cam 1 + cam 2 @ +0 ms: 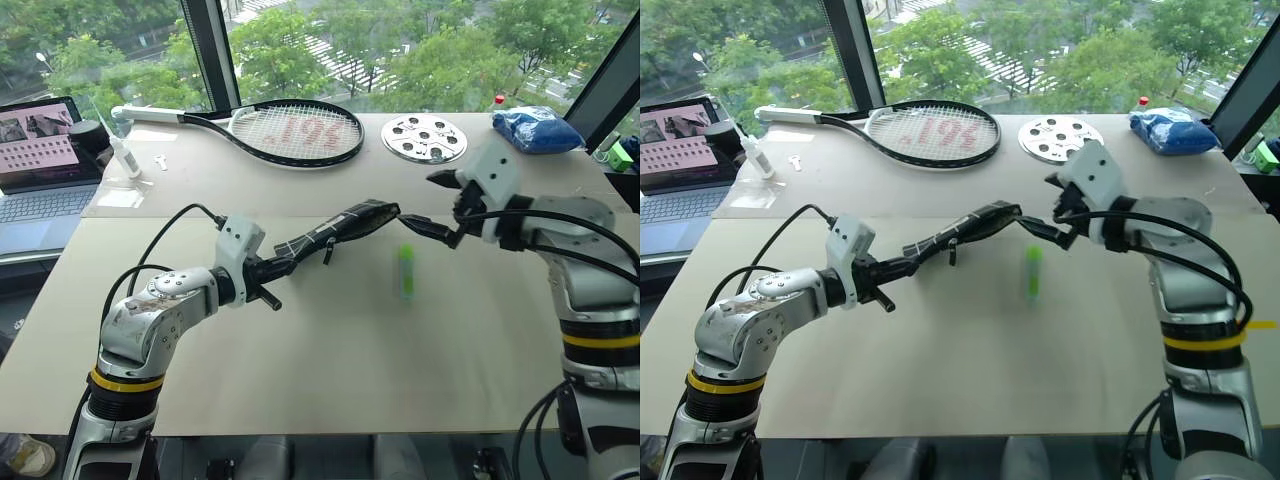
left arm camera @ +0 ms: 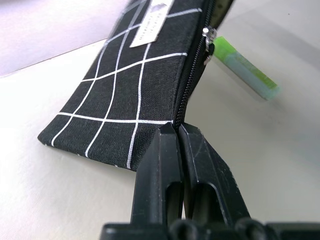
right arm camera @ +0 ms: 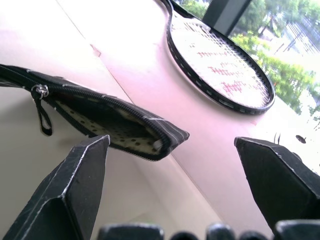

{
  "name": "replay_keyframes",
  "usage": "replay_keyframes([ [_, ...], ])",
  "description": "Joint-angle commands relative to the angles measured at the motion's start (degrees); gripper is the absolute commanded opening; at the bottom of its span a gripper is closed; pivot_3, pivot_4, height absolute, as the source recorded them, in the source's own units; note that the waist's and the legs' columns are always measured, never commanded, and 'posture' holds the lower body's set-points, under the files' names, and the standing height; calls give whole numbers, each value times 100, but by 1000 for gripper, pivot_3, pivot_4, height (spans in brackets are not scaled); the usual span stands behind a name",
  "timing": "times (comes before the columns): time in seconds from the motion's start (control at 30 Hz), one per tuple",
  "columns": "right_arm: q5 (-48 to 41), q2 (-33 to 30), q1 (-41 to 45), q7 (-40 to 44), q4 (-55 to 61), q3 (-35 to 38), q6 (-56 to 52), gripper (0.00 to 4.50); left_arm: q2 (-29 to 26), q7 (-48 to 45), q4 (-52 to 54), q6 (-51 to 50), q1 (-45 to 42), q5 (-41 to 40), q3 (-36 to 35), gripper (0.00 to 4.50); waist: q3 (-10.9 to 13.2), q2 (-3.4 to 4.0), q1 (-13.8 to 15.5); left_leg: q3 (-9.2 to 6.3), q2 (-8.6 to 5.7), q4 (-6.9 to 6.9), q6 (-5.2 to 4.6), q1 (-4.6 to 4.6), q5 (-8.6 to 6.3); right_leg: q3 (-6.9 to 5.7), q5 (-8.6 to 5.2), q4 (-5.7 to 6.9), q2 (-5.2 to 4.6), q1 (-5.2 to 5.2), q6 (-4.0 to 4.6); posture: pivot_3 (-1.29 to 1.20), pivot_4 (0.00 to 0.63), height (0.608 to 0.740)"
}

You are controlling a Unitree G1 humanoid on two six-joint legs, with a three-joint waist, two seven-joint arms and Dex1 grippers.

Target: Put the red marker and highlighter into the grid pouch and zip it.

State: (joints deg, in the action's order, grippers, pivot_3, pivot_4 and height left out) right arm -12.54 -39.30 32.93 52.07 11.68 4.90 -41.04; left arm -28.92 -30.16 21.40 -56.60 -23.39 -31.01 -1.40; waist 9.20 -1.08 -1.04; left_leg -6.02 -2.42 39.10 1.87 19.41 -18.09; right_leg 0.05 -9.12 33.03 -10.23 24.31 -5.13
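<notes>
Left end effector [image 1: 268, 268] clenched on grid pouch [image 1: 335, 232] corner, held mouth-open above surface [image 1: 330, 370]; right end effector [image 1: 440, 205] released—should grab highlighter [image 1: 407, 271] lying below, insert squarely.

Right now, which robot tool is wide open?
The right tool, its two fingers spread apart beside the pouch. The left tool is pinched shut on the pouch's end.

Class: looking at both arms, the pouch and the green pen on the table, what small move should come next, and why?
Probably the right tool, open and empty, should go down to the highlighter lying on the table. The left tool holds the grid pouch up by one end, its mouth open.
</notes>
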Motion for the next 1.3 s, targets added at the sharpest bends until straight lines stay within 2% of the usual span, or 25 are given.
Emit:
replay_keyframes([
  [0.03, -483, 22, -266, -331, 509, 379, -1056, 4445, 9, 38, 64, 26, -30, -60, -120, 0, 0, 0, -2, 2, 0, 1, -1, 0, 0, 2, 0, 2, 0, 1, 0, 0, 150, 740],
  [0.1, -327, -17, -523, -555, 626, 117, -1140, 4445, 19, 45, 28, 40, -58, -53, -100, 0, 0, 0, 0, 3, 0, 2, -10, -2, -6, 4, 0, 6, 0, 1, 1, 0, 150, 740],
  [0.3, -4, 600, -877, -1668, 603, -447, -1650, 4445, 29, 39, -55, 117, -113, 16, -2, 0, 0, 0, -11, 4, 0, 4, -23, -6, -13, 6, 1, 10, 1, 1, 1, 0, 150, 740],
  [0.43, 178, 1126, -773, -2411, 86, -330, -1753, 4445, 34, 61, 26, 134, -52, 41, 52, 0, 0, 0, 3, 6, -1, 5, 4, -4, 3, 9, 1, 9, 0, 4, 1, 0, 150, 740],
  [0.63, 126, 1278, -697, -2734, -246, -275, -1865, 4445, 70, 132, 145, 110, 37, 31, 53, 0, 0, 0, 10, 6, -3, 5, 5, -5, 3, 9, 1, 9, 0, 2, 1, 0, 150, 740],
  [0.73, 166, 1275, -802, -2820, -304, -385, -1817, 3801, 71, 167, 168, 107, 64, 30, 11, 0, 0, 0, 7, 5, -2, 4, 4, -6, 2, 9, 1, 9, 1, 1, 1, 0, 150, 740],
  [1.0, 11, 1062, -823, -2628, -335, -287, -1746, 1099, 85, 223, 171, 98, 41, 11, -9, 0, 0, 0, 2, 5, -2, 4, 3, -8, 2, 8, 1, 9, 1, -1, 1, 0, 150, 740],
  [1.1, 117, 802, -709, -2568, -423, -257, -1390, 1038, 110, 221, 136, 109, 0, 16, 19, 0, 0, 0, 3, 5, -2, 4, 2, -7, 2, 8, 1, 8, 1, -1, 1, 0, 150, 740],
  [1.3, 113, -73, -509, -1707, -63, -301, -184, 1038, 107, 142, -5, 180, -72, 58, 79, 0, 0, 1, 8, 6, -3, 5, 2, -4, 1, 8, 1, 6, 1, -1, 0, 0, 150, 740],
])
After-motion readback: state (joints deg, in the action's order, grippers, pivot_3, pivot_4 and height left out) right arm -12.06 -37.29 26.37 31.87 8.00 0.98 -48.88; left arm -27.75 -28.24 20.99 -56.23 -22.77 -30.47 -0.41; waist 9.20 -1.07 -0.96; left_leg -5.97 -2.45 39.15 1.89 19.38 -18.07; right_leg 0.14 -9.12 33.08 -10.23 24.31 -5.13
